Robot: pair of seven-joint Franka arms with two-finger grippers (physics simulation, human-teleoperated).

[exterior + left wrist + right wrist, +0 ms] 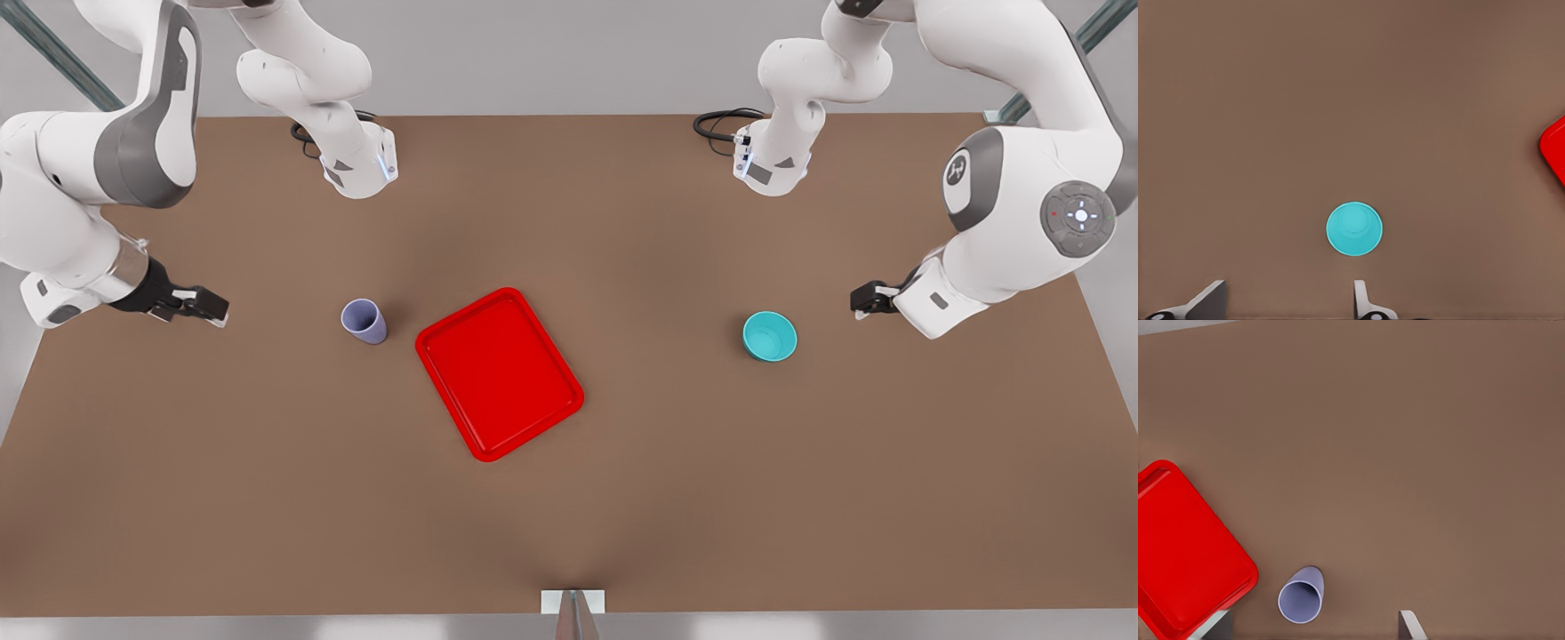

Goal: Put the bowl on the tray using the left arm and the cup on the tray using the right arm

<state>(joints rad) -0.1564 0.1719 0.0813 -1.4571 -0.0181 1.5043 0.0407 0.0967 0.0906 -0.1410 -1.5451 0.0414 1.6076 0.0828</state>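
The teal bowl (770,336) (1354,229) stands upright on the brown table at the front view's right. My left gripper (861,300) (1286,299) hovers open a short way farther right of it, apart from it. The lavender cup (364,320) (1300,595) stands upright at the front view's left, close to the red tray (499,372) (1185,547). My right gripper (209,308) (1311,631) is open, off to the left of the cup and not touching it. The tray lies flat and askew in the table's middle with nothing on it; its corner (1554,148) also shows in the left wrist view.
Both arm bases (357,160) (772,164) stand at the table's far edge, with black cables beside them. A small white bracket (573,602) sits at the near edge. Open brown tabletop (569,533) lies between the tray and the near edge.
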